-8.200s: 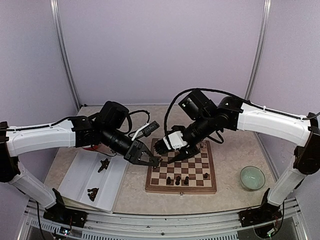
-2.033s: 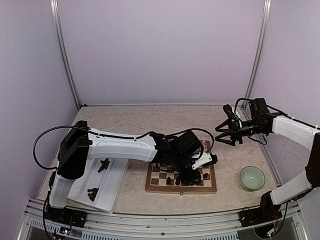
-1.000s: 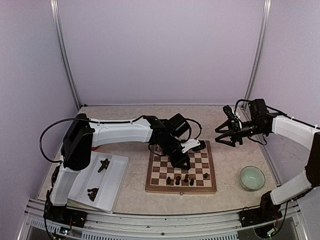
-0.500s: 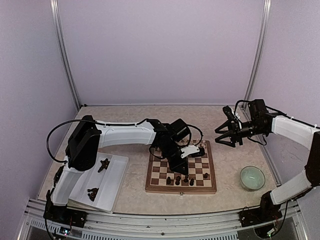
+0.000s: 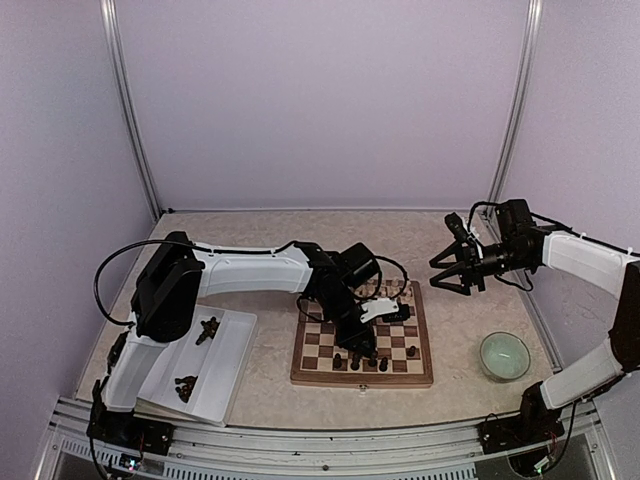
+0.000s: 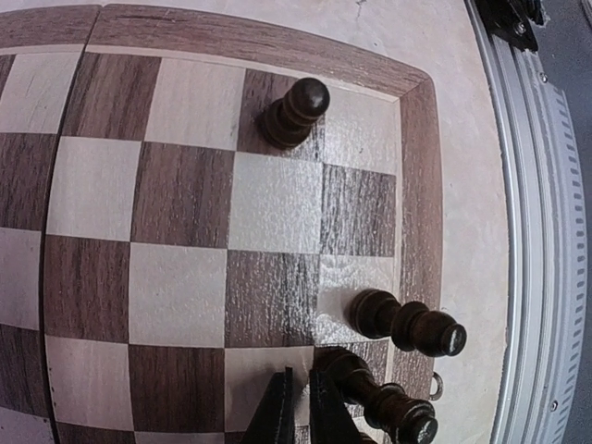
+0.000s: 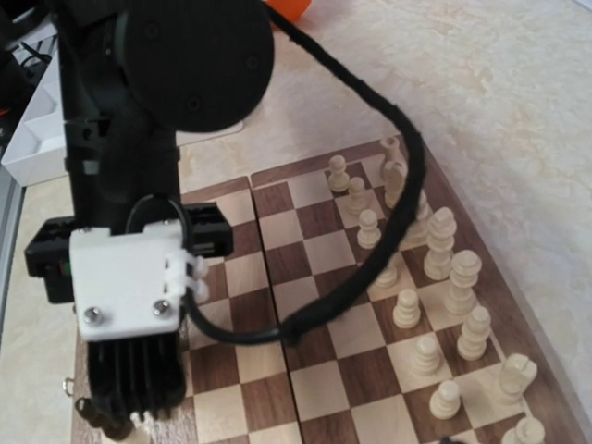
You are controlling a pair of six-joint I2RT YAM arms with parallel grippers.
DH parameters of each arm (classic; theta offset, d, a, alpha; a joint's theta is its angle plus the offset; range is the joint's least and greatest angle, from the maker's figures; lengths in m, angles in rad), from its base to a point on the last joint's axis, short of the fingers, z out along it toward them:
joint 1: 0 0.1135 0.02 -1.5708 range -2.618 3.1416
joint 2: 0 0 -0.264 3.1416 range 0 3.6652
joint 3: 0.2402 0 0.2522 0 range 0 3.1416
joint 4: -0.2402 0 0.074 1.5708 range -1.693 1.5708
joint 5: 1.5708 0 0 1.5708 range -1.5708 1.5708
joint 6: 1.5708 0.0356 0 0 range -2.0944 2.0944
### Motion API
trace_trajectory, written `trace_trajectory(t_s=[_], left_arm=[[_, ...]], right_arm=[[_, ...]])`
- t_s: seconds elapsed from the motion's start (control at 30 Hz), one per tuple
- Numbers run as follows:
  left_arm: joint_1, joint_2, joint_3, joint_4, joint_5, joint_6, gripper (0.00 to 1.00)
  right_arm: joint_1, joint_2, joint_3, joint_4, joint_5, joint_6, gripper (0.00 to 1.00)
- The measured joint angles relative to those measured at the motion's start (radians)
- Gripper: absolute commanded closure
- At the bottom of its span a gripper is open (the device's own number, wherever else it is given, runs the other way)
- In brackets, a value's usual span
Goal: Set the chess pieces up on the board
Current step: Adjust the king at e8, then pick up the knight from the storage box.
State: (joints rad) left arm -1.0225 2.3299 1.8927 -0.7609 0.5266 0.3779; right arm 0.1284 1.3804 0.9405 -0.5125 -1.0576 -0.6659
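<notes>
The board (image 5: 362, 380) lies mid-table. Several dark chess pieces (image 5: 411, 351) stand along its near rows. My left gripper (image 5: 367, 348) hangs low over those rows, shut, with nothing between its fingers. In the left wrist view the board (image 6: 185, 194) fills most of the frame. The shut left gripper (image 6: 301, 407) sits just left of a dark piece (image 6: 379, 398); whether they touch is unclear. Another dark piece (image 6: 407, 324) stands beside it, and a third (image 6: 294, 111) further along the edge. My right gripper (image 5: 447, 262) hovers open and empty off the board's far right corner.
A white tray (image 5: 225, 385) at the left holds more dark pieces (image 5: 207, 330). A green bowl (image 5: 504, 355) sits right of the board. In the right wrist view, cream pieces (image 7: 439, 245) line the board's (image 7: 361, 370) far side, and the left arm's wrist (image 7: 125, 287) stands over it.
My left gripper has slid toward the board's near edge and come down among the dark pieces there. The right arm has moved sideways, away from the board.
</notes>
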Motion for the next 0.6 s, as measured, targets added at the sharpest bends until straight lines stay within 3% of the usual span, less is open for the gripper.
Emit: trace_trajectory(t_s=[0.6], left_arm=[[0.005, 0.000, -0.004, -0.007, 0.010, 0.008, 0.88]], right_arm=[[0.000, 0.005, 0.000, -0.007, -0.001, -0.003, 0.35]])
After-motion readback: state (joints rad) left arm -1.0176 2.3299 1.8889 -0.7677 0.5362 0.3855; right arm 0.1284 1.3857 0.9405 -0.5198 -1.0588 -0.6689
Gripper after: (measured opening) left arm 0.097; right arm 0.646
